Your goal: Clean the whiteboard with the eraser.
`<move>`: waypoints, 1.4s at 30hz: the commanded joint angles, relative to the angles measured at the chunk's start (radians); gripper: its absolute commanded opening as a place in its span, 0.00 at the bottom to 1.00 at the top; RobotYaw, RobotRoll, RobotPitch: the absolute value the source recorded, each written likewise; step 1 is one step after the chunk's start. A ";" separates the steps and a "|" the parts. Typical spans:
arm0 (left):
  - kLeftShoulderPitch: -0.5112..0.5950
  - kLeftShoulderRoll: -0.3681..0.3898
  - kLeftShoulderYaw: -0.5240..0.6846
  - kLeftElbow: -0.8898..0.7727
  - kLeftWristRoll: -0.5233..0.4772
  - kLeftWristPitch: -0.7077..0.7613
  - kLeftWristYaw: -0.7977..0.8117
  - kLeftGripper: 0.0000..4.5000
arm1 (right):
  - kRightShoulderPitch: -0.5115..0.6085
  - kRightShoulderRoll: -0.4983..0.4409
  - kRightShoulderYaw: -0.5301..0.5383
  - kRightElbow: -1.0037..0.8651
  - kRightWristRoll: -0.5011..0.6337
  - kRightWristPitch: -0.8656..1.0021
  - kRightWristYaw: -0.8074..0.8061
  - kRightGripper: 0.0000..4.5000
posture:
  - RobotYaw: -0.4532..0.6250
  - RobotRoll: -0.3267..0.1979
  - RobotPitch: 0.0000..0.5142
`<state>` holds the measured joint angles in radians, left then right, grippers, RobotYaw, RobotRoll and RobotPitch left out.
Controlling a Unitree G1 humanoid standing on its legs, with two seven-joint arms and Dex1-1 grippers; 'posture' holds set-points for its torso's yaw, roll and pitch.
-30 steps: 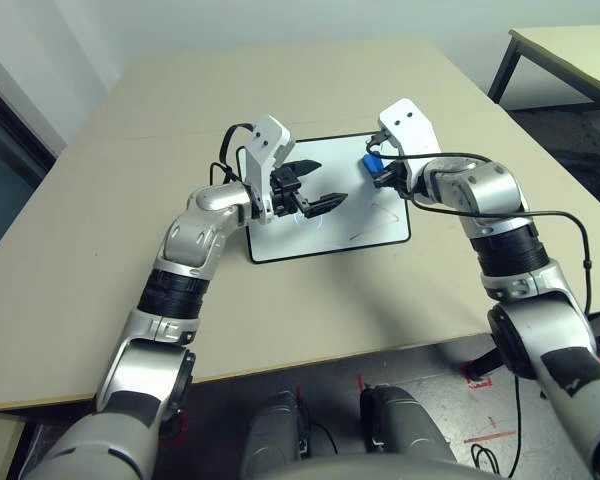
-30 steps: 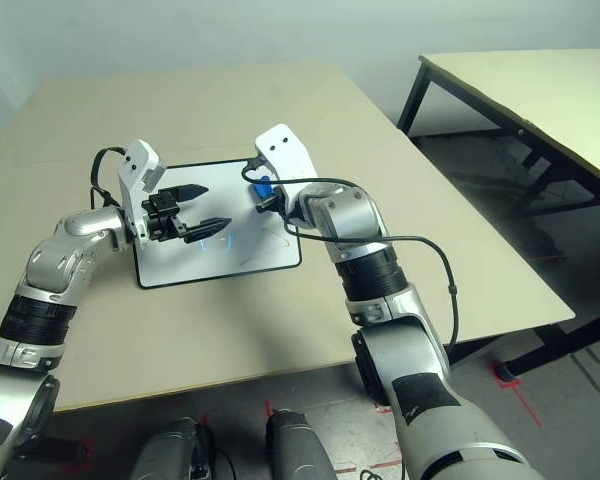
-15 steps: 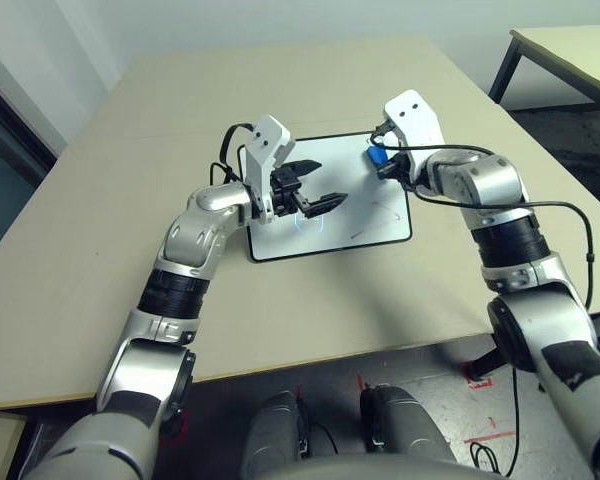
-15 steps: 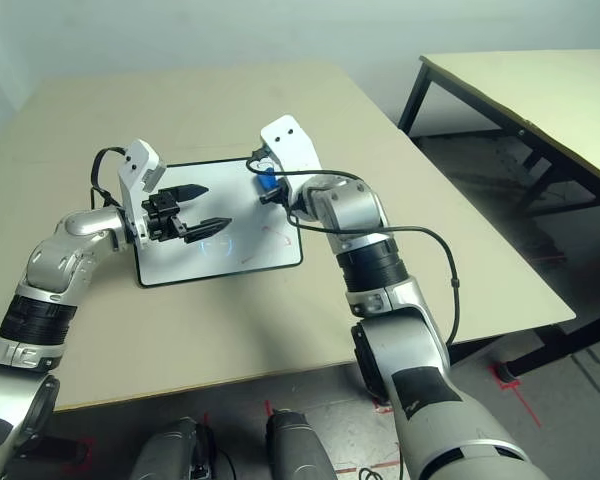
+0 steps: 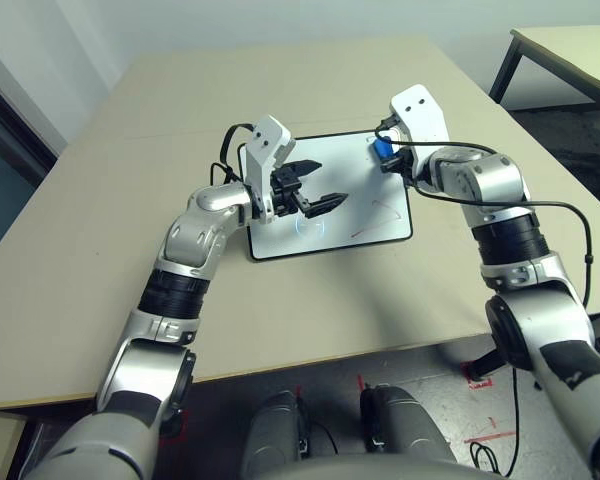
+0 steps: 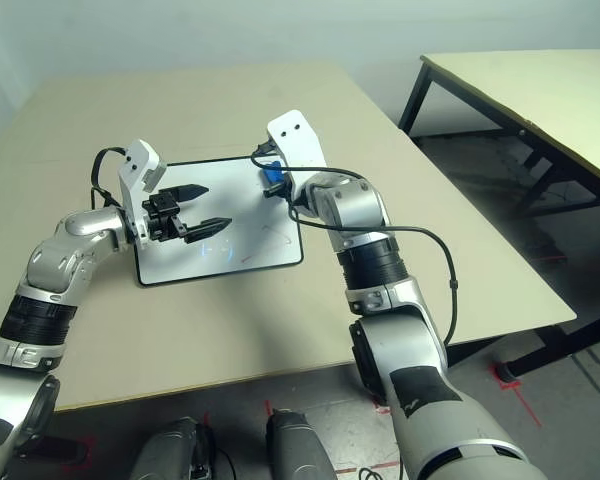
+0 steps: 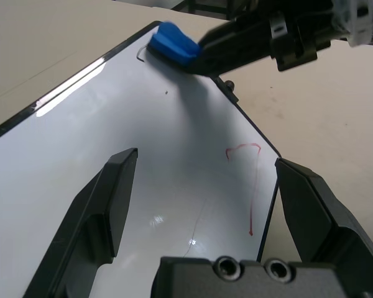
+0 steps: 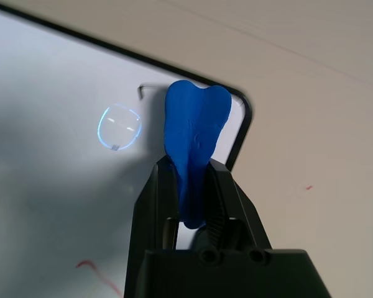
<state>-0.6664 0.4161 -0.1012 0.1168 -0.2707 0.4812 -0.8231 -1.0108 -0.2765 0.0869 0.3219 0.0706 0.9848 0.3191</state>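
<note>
The whiteboard [image 5: 365, 218] lies flat on the beige table, with a red scribble [image 7: 249, 186] and faint thin lines near its right side. The blue eraser [image 5: 382, 150] is pinched upright in my right gripper [image 5: 385, 158], which is shut on it. Its end hangs above the board's far right corner, beside a small black mark [image 8: 145, 89]. My left gripper [image 5: 330, 181] hovers open over the board's left-middle area, nothing between its fingers [image 7: 115, 192]. From the left wrist, the eraser [image 7: 173, 45] and the right gripper's fingers [image 7: 236, 53] show at the far corner.
The beige table [image 5: 100, 250] spreads wide around the board on all sides. A second table [image 5: 570, 50] with dark legs stands at the far right, across a strip of floor. A black cable [image 5: 570, 225] loops beside my right forearm.
My right gripper has carried the eraser a little farther away and to the right, up to the board's far right corner. The left arm has stayed still.
</note>
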 commanded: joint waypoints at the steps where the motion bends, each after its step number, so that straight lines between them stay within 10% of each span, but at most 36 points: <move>1: 0.009 0.000 -0.010 0.001 0.005 0.010 -0.002 1.00 | -0.021 0.013 -0.023 0.020 0.001 -0.015 -0.018 0.13 | 0.32 0.62 0.15; 25: 0.015 -0.008 -0.008 -0.004 0.003 0.010 0.007 1.00 | -0.011 0.109 0.030 -0.024 0.009 0.045 0.009 0.13 | 0.33 0.62 0.15; 42: 0.004 -0.015 -0.013 0.009 0.005 0.007 -0.001 1.00 | 0.076 -0.014 0.005 -0.050 -0.009 0.057 -0.001 0.13 | 0.31 0.62 0.16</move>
<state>-0.6632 0.4010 -0.1024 0.1174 -0.2706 0.4845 -0.8178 -0.9588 -0.2835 0.0986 0.2610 0.0702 1.0169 0.3266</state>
